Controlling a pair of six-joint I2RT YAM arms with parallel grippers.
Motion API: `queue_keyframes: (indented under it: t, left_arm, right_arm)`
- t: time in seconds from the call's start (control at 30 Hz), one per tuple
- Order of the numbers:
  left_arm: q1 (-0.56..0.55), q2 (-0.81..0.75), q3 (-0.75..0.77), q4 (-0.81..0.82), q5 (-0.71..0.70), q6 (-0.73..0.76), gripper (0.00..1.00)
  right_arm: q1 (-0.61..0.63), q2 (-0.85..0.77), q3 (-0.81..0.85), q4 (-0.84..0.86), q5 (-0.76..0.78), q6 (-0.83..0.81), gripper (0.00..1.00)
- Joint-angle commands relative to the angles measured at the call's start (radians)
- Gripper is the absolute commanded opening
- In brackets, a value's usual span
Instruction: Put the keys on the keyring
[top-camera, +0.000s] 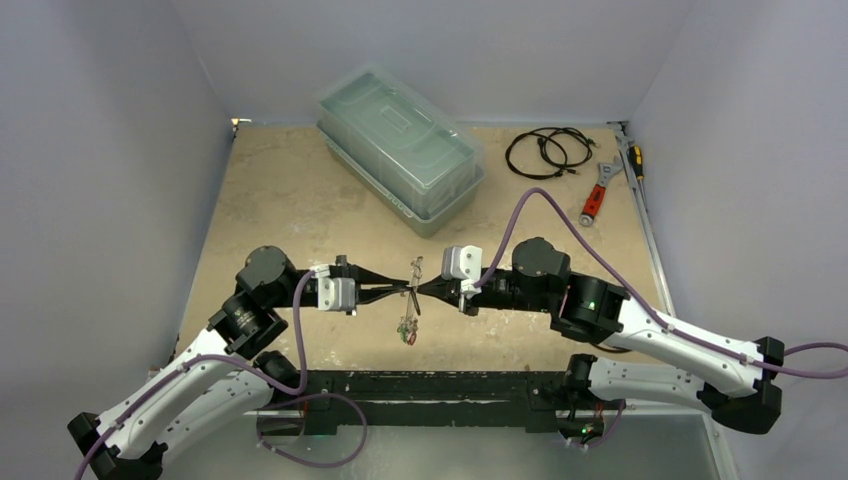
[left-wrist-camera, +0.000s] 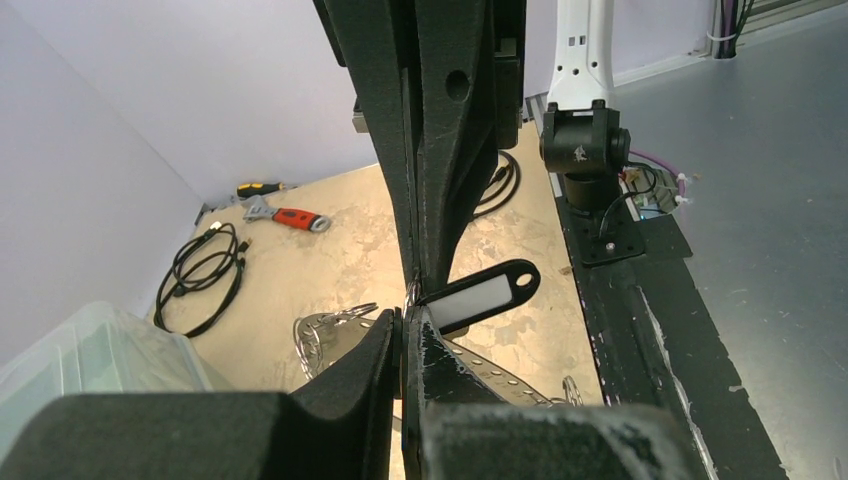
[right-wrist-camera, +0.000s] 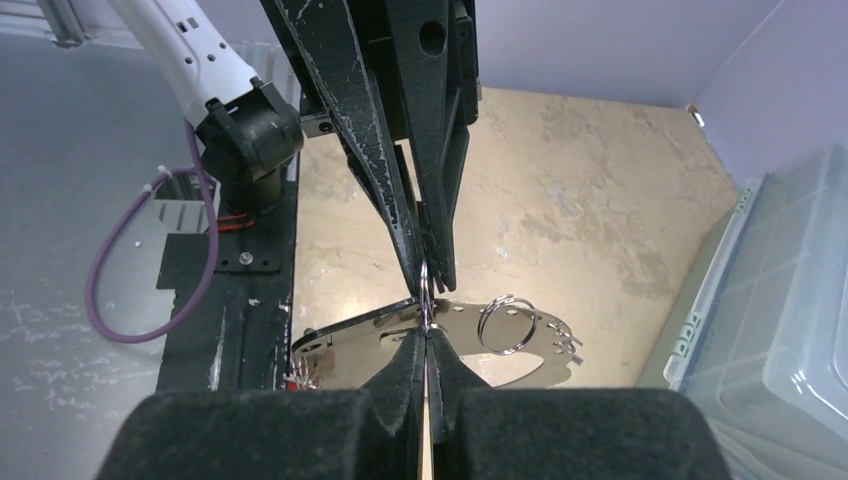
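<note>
Top external view: left gripper (top-camera: 404, 291) and right gripper (top-camera: 427, 289) meet tip to tip above the table (top-camera: 300, 210), red and green keys (top-camera: 406, 330) dangling beneath. Right wrist view: both pinch shut on the perforated silver keyring (right-wrist-camera: 345, 342), held aloft between them.

A clear lidded box (top-camera: 400, 150), coiled black cable (top-camera: 545, 152) and red-handled wrench (top-camera: 598, 192) lie on the table (top-camera: 290, 200).

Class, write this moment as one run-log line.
left end effector: shut on keyring | right end effector: shut at keyring | keys: hanging off keyring | black key tag: by fingertips
</note>
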Motion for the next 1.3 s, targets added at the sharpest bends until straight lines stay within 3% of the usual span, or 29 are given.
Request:
queue_keyframes:
  t: [0.0, 0.8, 0.87, 0.97, 1.03, 1.27]
  left_arm:
    - [0.006, -0.007, 0.013, 0.073, 0.015, -0.019, 0.0]
    - [0.008, -0.057, -0.007, 0.112, -0.082, -0.047, 0.0]
    - [0.008, -0.061, -0.011, 0.116, -0.089, -0.049, 0.0]
    - [0.008, -0.061, -0.012, 0.116, -0.087, -0.046, 0.0]
    - [0.007, -0.057, -0.01, 0.112, -0.081, -0.046, 0.0]
    - [0.008, -0.041, -0.002, 0.096, -0.059, -0.035, 0.0]
  right_arm:
    - [0.004, 0.002, 0.018, 0.02, -0.006, -0.005, 0.0]
    - [0.004, 0.042, 0.03, -0.021, 0.032, 0.019, 0.0]
    - [0.004, 0.045, 0.04, -0.042, 0.051, 0.015, 0.07]
    - [0.004, 0.038, 0.046, -0.052, 0.073, 0.016, 0.32]
    - [0.004, 0.026, 0.04, -0.04, 0.076, 0.016, 0.43]
    - [0.004, -0.029, 0.019, 0.018, 0.09, 0.014, 0.47]
